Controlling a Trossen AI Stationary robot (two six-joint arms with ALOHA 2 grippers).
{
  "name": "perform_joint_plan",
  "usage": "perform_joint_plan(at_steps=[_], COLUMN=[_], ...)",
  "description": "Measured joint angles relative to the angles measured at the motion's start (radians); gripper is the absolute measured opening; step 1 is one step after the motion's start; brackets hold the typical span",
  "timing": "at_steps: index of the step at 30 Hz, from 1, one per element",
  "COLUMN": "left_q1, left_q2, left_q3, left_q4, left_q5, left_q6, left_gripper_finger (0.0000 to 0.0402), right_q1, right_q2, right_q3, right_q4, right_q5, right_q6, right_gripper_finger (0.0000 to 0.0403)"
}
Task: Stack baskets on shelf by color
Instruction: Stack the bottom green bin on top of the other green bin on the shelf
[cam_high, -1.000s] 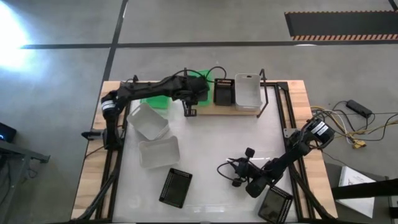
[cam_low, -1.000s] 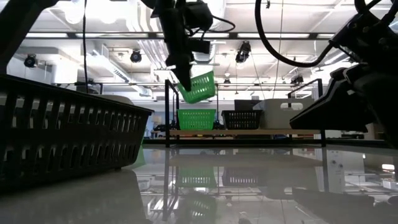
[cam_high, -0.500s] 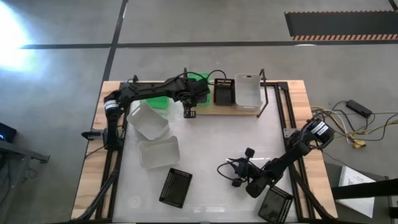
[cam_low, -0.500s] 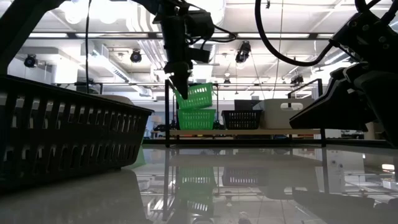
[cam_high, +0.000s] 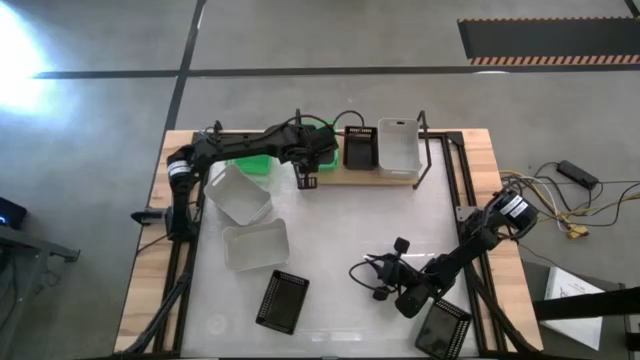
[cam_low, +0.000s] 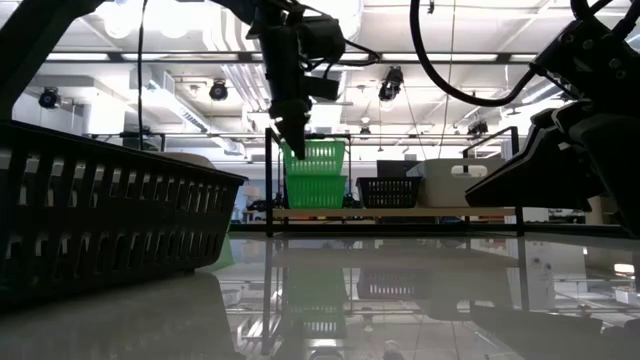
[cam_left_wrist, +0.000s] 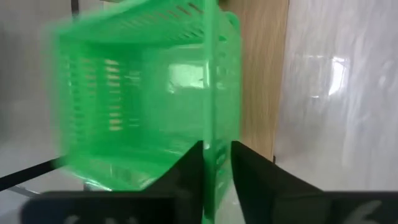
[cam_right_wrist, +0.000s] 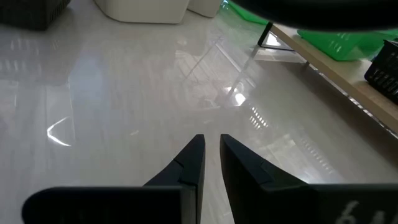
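Left gripper (cam_left_wrist: 216, 163) fingers straddle the rim of the upright green basket (cam_low: 314, 160), nested on another green basket (cam_low: 315, 192) directly below; wrist view blurred, actual pinch unclear.

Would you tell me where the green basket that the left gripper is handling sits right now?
In the low view, the upper green basket sits nested on another green basket at the shelf's left end, beside the black basket, with the left gripper at its rim.
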Motion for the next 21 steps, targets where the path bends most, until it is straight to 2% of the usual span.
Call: perform_joint_plan(at_steps=[6,11,15,21], left_q1=[0.0,0.0,-0.004,-0.005], left_q2=[0.0,0.0,0.0,0.0], left_q3=[-0.001,-0.001,-0.003,-0.004], left_q4=[0.008,0.07,0.107,0.117], left_q5=[0.0,-0.005,-0.017,-0.024], left_q6=[-0.001,-0.022,0.009,0.035], left_gripper_finger=[0.0114,0.0122,0.0095,0.0009], right_q1=[0.0,0.0,0.0,0.0], right_q2=[0.0,0.0,0.0,0.0], right_q3=[0.0,0.0,0.0,0.0], right_q4=[0.0,0.0,0.001,0.001], right_q5=[0.0,0.0,0.0,0.0], right_q6=[0.0,0.0,0.0,0.0], right_gripper_finger=[0.0043,0.0043,0.0043,0.0043])
